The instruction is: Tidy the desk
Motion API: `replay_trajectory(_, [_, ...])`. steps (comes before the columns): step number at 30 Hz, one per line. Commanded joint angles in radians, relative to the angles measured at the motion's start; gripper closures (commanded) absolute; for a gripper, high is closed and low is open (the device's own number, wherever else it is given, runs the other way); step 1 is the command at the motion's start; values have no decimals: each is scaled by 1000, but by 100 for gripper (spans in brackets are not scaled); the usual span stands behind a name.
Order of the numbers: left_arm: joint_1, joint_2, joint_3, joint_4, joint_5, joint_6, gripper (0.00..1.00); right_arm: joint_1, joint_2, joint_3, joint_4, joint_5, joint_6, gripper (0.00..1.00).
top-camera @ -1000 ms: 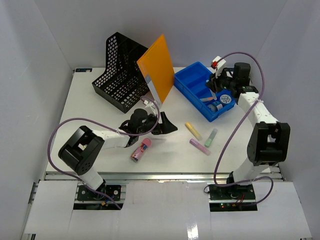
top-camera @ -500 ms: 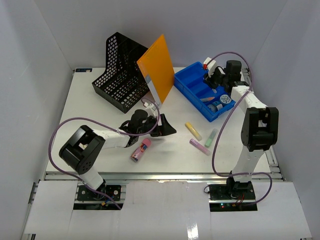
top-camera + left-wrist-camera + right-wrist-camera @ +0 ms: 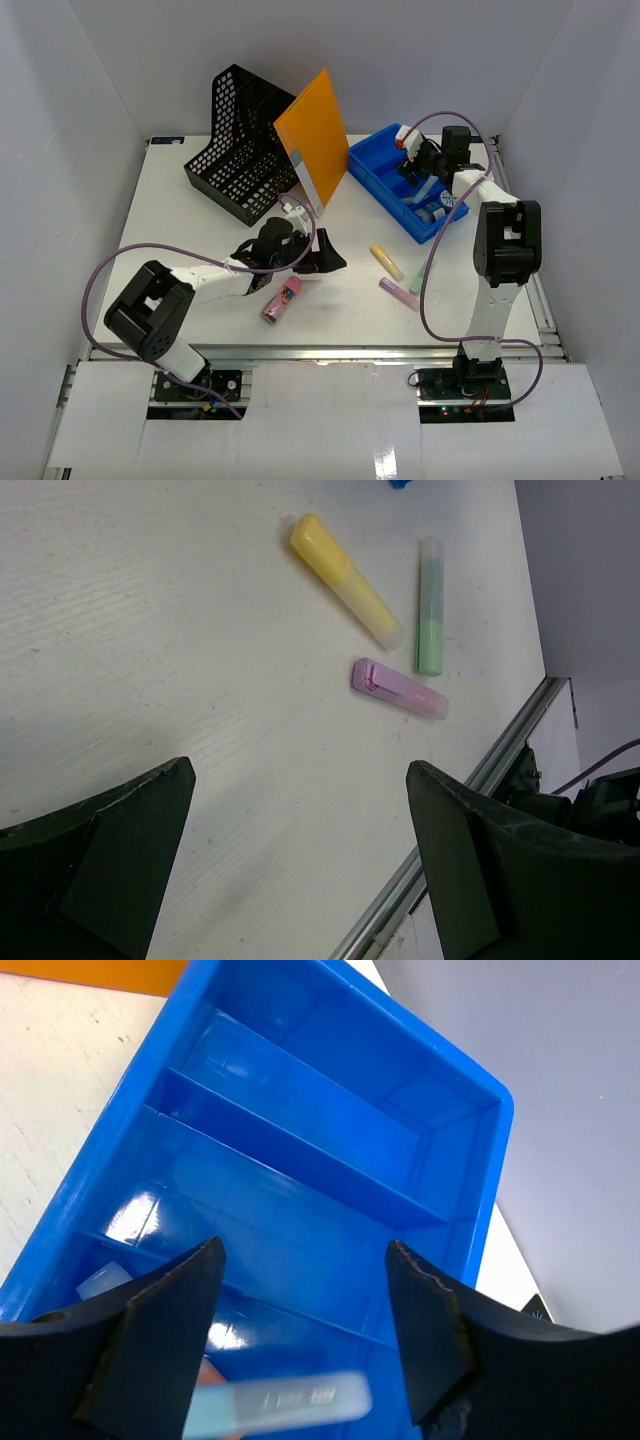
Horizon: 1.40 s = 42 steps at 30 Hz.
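1. We see the desk [image 3: 180, 215] filling the middle of the top view.
2. Left gripper [image 3: 298, 780]: fingers spread, empty, centre frame.
3. Right gripper [image 3: 305, 1260]: fingers spread over the blue tray [image 3: 330, 1130], upper right.

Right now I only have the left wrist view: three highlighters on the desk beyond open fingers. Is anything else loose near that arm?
Observer: Yes. A pink stick lies on the desk, a little nearer the arm bases than the left gripper.
Operator: Where is the right arm?
Observer: The right gripper is open above the blue tray, toward the far right of the desk.
Operator: Is that tray empty?
Observer: No. Its near end holds a few small things, one of them a blurred pale blue piece. The compartments farther from the arm bases look bare in the right wrist view.
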Motion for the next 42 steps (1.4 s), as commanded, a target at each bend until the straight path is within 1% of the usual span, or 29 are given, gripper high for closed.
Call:
replay_trajectory(1, [-2,-52,79,-89,-18,73,2,2,-164,-22,-19,-4,111,25])
replay_trajectory(4, [-2,-54,132,-136,-16,127,2,-6,-311,-22,-221,-68,197,24])
replay_trajectory(6, [-2,-60,144,-152,-17,147,2,-7,-383,-26,-434,-152,222,24])
replay_trajectory(8, [-2,-70,138,-151,-12,154,2,-6,-454,-62,-666,-248,172,24])
replay_trajectory(11, [-2,-84,105,-124,5,139,2,-6,-551,-155,-1102,-398,-289,21])
replay_trajectory(12, [-2,-90,91,-111,11,134,2,-5,-578,-193,-1249,-409,-533,18])
replay_trajectory(13, [-2,-98,76,-95,19,126,2,-1,-628,-296,-1314,-364,-776,12])
replay_trajectory(14, [-2,-103,60,-86,29,116,2,1,-690,-371,-1334,-316,-940,8])
replay_trajectory(15, [-2,-108,43,-80,40,106,2,1,-760,-431,-1329,-265,-1057,5])
replay_trajectory(18, [-2,-132,11,-59,54,82,2,16,-851,-538,-1205,-100,-1119,4])
replay_trajectory(21, [-3,-153,-18,-42,63,56,2,18,-836,-566,-1145,-9,-1163,4])
replay_trajectory(26, [-8,-170,-39,-35,66,30,2,41,-766,-619,-1015,117,-1218,6])
replay_trajectory(29, [-8,-173,-44,-43,66,22,2,59,-689,-624,-967,151,-1230,10])
replay_trajectory(34, [-8,-187,-65,-49,57,12,2,88,-573,-587,-896,165,-1187,15])
replay_trajectory(42, [-8,-228,-108,-39,45,-2,2,110,-442,-573,-843,220,-1164,22])
